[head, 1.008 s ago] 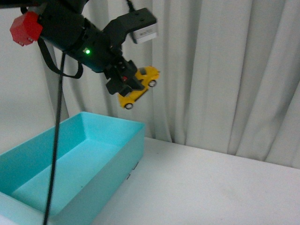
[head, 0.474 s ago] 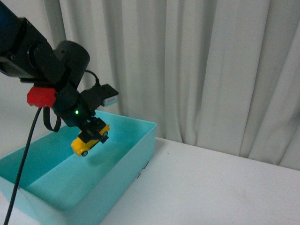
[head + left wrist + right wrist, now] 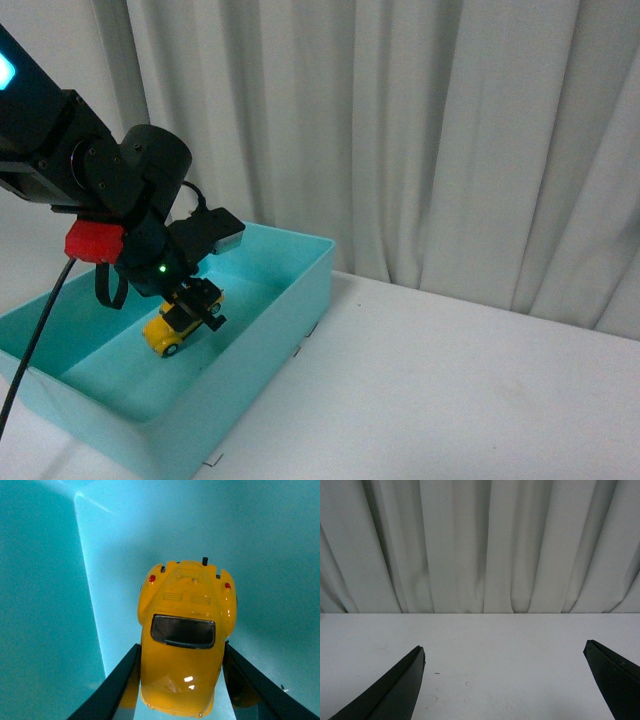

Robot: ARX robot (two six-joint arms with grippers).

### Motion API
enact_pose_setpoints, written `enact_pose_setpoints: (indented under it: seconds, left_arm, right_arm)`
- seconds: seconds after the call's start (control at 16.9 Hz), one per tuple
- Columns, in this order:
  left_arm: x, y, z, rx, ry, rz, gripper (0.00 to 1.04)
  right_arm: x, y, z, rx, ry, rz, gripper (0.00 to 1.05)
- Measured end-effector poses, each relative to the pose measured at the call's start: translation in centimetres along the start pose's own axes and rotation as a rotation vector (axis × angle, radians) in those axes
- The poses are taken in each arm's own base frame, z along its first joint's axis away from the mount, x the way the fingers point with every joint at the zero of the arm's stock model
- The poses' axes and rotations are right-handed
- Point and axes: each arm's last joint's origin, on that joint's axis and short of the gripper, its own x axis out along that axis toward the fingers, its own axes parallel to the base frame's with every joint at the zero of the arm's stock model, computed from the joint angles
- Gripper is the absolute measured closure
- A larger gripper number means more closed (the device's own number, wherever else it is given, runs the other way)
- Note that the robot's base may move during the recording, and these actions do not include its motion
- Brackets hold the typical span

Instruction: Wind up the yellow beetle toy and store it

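White curtain (image 3: 450, 150) behind; at nine o'clock our left hand (image 3: 198, 305) pinches the likely light, slick yellow beetle toy (image 3: 165, 335) by its flanks.

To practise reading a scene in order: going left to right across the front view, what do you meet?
Red block on the arm → yellow beetle toy → turquoise box's right corner → white table.

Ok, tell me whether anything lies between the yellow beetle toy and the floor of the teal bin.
Nothing visible does. The left tool grips the yellow beetle toy low inside the teal bin, and the floor around and below the toy is bare in both views.
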Motion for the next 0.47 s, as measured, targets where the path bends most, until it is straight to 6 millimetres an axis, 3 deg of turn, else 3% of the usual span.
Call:
enact_pose_setpoints:
  seconds: [0.24,0.36,0.47]
  left_arm:
    - [-0.6,-0.1,0.2,-0.019,0.024,-0.036,0.09]
    - [-2.6,0.6,1.0,-0.056,-0.037,-0.043,0.07]
    - [-5.8,1.6,2.0,-0.085,-0.124,-0.045,0.07]
  right_arm:
    - [0.0,0.0,0.0,0.000,0.000,0.000,0.07]
    - [0.0,0.0,0.0,0.000,0.000,0.000,0.07]
    - [0.0,0.0,0.0,0.000,0.000,0.000,0.07]
